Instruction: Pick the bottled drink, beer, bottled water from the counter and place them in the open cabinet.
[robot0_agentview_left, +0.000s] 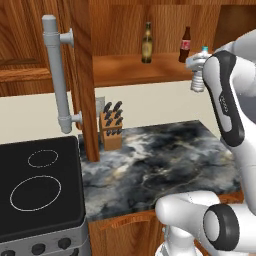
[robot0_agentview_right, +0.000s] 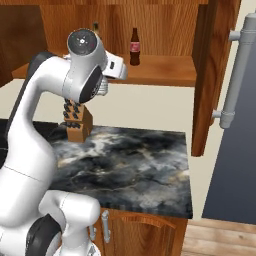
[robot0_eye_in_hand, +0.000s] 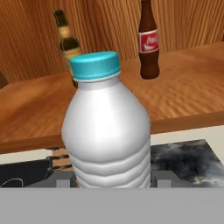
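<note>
1. We saw the gripper (robot0_eye_in_hand: 111, 183) clamped on the bottled water (robot0_eye_in_hand: 107, 131), 1 dark finger tip showing on each side of its lower body
2. Bottle was upright, blue-green cap up, held in the air in front of the open cabinet (robot0_agentview_left: 150, 70), around shelf-edge height, not resting on anything
3. In the left base view the bottled water (robot0_agentview_left: 198, 75) sat at the right end of the shelf front, partly hidden by the arm
4. Beer (robot0_agentview_left: 146, 43) stood upright on the cabinet shelf, left of the bottled drink (robot0_agentview_left: 185, 46), well apart from each other
5. Bottled drink (robot0_agentview_right: 134, 47) also upright on the shelf, near the back wall
6. Counter (robot0_agentview_left: 165, 160) below carried a knife block (robot0_agentview_left: 111, 127) at its back left corner, beside the cabinet door with the long grey bar handle (robot0_agentview_left: 57, 75)
7. Black stovetop (robot0_agentview_left: 37, 185) lay left of the counter
</note>
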